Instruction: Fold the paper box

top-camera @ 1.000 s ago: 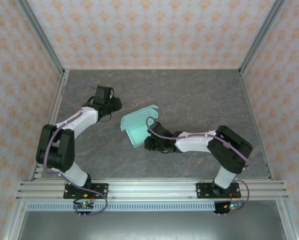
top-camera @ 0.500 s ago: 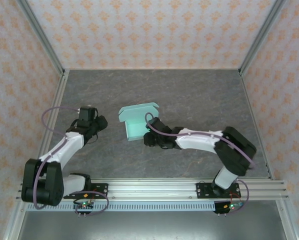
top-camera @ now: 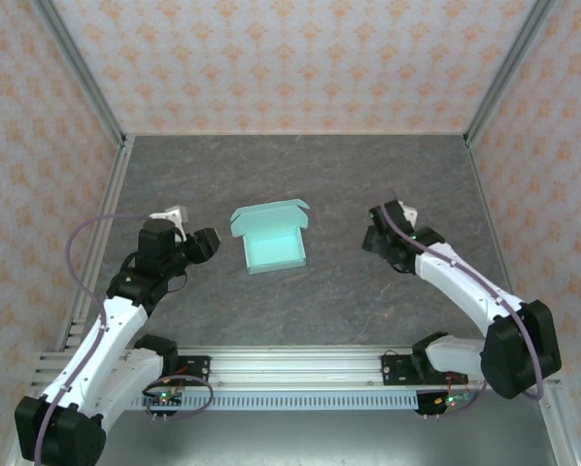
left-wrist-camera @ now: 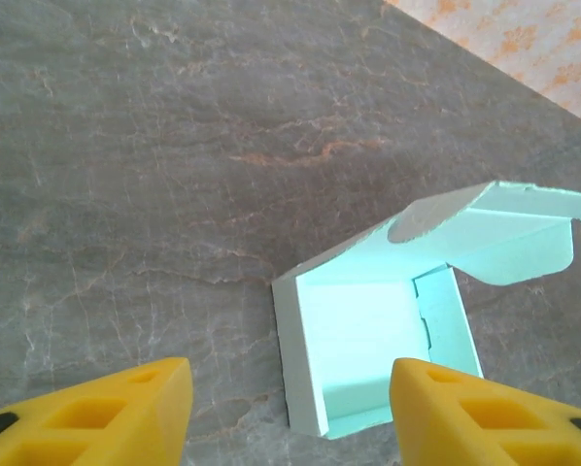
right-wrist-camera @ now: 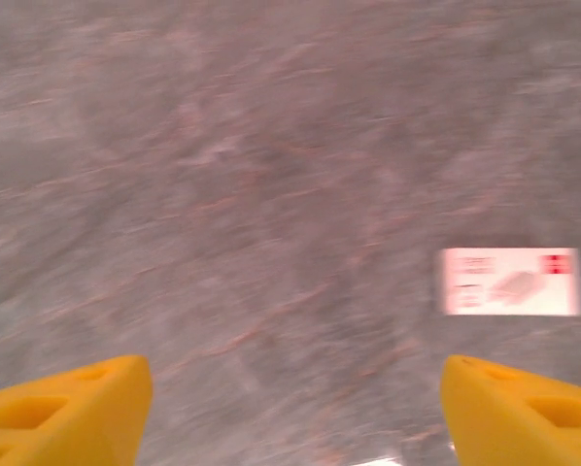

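Item: paper box [top-camera: 274, 243], mid-desk [top-camera: 368, 165], tray formed, lid flap open on the far side. I judge it light, thin and easily creased; grip the lid's free edge. My left hand [top-camera: 205, 243] and right hand [top-camera: 378, 233] are spread, empty, either side.

My left gripper [top-camera: 205, 244] hangs just left of the paper box [top-camera: 274, 245], apart from it and pointing toward it, with its yellow fingers [left-wrist-camera: 125, 403] spread wide. My right gripper [top-camera: 371, 236] sits farther off on the box's right side, facing it too, fingers [right-wrist-camera: 72, 403] even wider apart. Both elbows are swung outward, away from the box.
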Controlling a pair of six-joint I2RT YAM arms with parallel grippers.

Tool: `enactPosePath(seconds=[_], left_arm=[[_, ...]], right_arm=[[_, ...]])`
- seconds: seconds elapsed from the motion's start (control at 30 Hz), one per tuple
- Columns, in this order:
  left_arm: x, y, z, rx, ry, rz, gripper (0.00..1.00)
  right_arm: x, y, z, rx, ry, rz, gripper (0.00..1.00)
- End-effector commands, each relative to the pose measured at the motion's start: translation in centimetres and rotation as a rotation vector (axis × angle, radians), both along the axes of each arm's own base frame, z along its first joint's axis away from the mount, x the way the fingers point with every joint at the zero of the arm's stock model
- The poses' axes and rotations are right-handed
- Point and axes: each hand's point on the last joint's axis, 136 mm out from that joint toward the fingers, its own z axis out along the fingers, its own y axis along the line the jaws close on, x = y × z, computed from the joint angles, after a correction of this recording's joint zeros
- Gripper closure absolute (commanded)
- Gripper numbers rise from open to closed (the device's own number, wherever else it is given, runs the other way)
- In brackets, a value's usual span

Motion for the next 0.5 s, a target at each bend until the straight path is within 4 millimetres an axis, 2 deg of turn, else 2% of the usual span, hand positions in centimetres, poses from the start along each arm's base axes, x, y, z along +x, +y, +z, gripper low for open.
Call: enactPosePath(seconds=[0.0, 0.13, 0.37, 0.47], left_arm=[[-0.5, -0.9, 0.5, 0.017, 0.007, -0.076, 0.41], [-0.3, -1.5, 0.5, -0.004, -0.009, -0.103, 0.40], [-0.1, -2.0, 0.4, -0.021, -0.024, -0.121, 0.40], [-0.2, -2.2, 0.2, -0.025, -0.020, -0.131, 0.40]], right_arm=[[-1.0, -4.0, -1.1, -0.092, 0.113, -0.045, 0.15], [-0.4, -6.0, -2.2, -0.065, 0.174, -0.087, 0.09], [0.2, -6.9, -4.7, -0.060, 0.319, -0.082, 0.04], [0.5, -6.5, -5.8, 0.016, 0.335, -0.078, 0.05]])
